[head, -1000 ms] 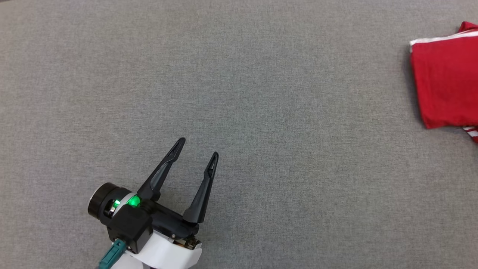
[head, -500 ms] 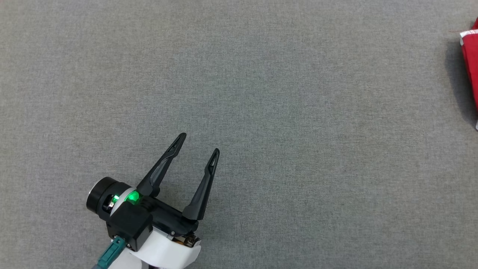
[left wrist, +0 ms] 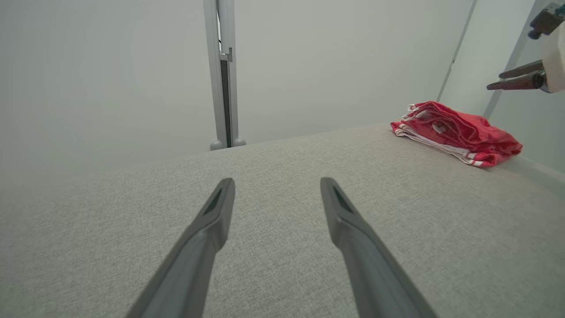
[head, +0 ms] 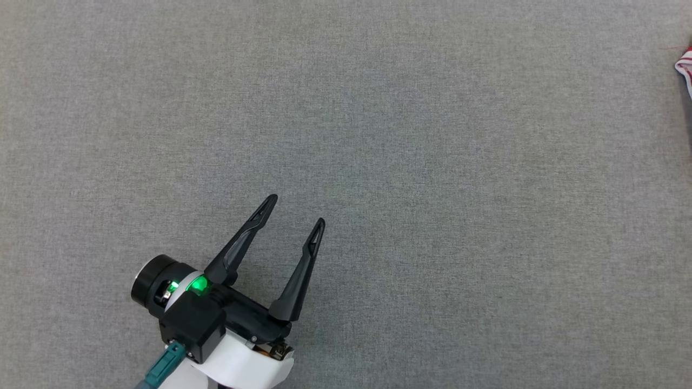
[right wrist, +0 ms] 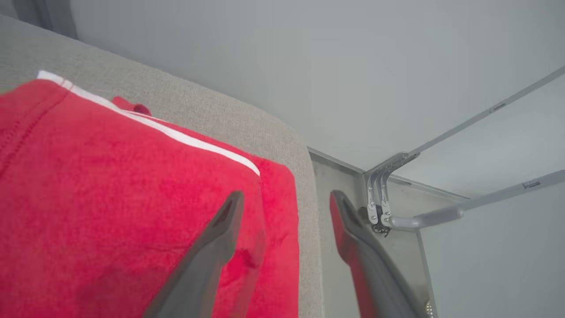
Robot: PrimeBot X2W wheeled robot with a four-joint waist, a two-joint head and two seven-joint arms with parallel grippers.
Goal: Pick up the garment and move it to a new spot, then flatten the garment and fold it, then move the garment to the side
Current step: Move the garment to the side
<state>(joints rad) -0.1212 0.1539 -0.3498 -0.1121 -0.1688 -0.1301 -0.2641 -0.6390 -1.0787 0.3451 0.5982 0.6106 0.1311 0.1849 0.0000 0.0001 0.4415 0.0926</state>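
surface: bench (head: 378, 135), flat, covered in grey woven fabric, corner rounded at the far right | load: one garment (left wrist: 454, 132), red with white stripes, folded into a slightly rumpled stack | place: far right of the bench, close to its right edge | contact: lies directly on the fabric

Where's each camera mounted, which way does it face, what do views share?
Head view: from the head, down onto grey table; left end effector lower left.
Left wrist view: along its fingers across the table to red garment; right end effector upper right.
Right wrist view: along its fingers, over garment at table's corner.
Shared: garment in all three.
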